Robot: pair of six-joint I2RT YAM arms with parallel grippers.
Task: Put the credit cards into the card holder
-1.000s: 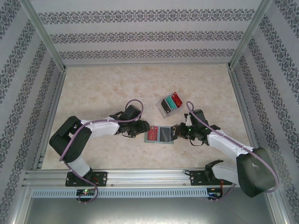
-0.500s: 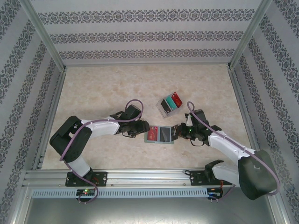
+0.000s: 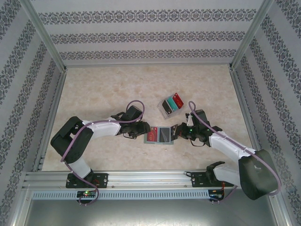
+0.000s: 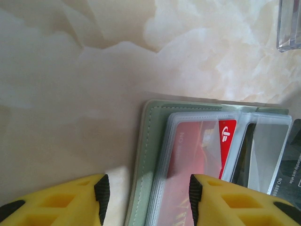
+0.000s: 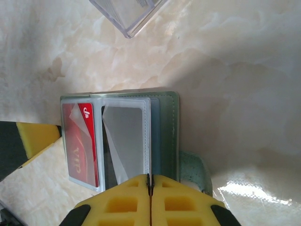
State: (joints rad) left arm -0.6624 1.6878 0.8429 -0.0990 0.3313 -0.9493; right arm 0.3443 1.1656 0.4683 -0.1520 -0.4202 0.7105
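The card holder [image 3: 159, 142] lies open on the table between both grippers, a grey-green cover with clear sleeves. A red credit card [image 3: 152, 135] sits in its left sleeve [image 4: 197, 160], and a dark card [image 4: 294, 169] shows at the right half. My left gripper [image 4: 146, 197] is open, its jaws straddling the holder's green edge [image 4: 151, 155] and the sleeve stack. My right gripper [image 5: 149, 181] is shut with a black card held between its fingers. Its tips are at the right end of the holder [image 5: 174, 127], beside the clear sleeve [image 5: 124, 136].
A clear box [image 3: 171, 104] holding red and teal cards stands just behind the holder; its corner shows in the right wrist view [image 5: 127, 14]. The holder's green clasp tab [image 5: 194, 169] sticks out by my right fingers. Metal frame rails border the table.
My left gripper's jaws have narrowed a little around the holder's edge. The holder has shifted slightly to the left. The right gripper stays shut.
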